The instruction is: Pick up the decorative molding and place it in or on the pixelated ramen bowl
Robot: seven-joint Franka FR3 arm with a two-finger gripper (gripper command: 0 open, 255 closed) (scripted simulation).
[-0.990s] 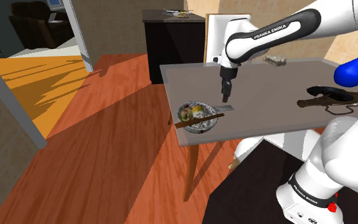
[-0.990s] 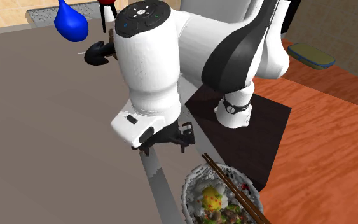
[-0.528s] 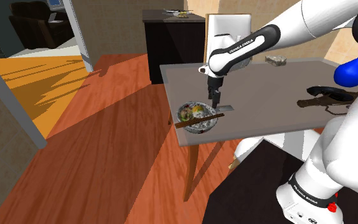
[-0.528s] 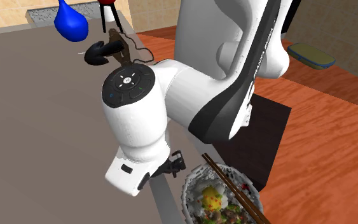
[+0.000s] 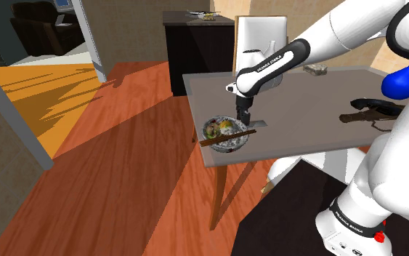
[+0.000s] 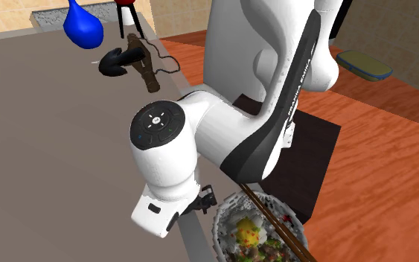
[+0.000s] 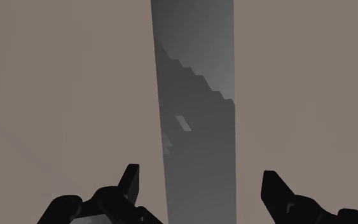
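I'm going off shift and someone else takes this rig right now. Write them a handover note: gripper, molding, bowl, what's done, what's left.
The gripper is open and low over the table. Its fingers stand either side of the molding without touching it.
The molding is a long grey strip lying flat on the table, close beside the ramen bowl, and is not held.
The ramen bowl sits near the table's edge, filled, with chopsticks across it.
Done: the gripper is lined up astride the strip.
Left: close on the strip, lift it, carry it over the ramen bowl, set it in or on it, and release.
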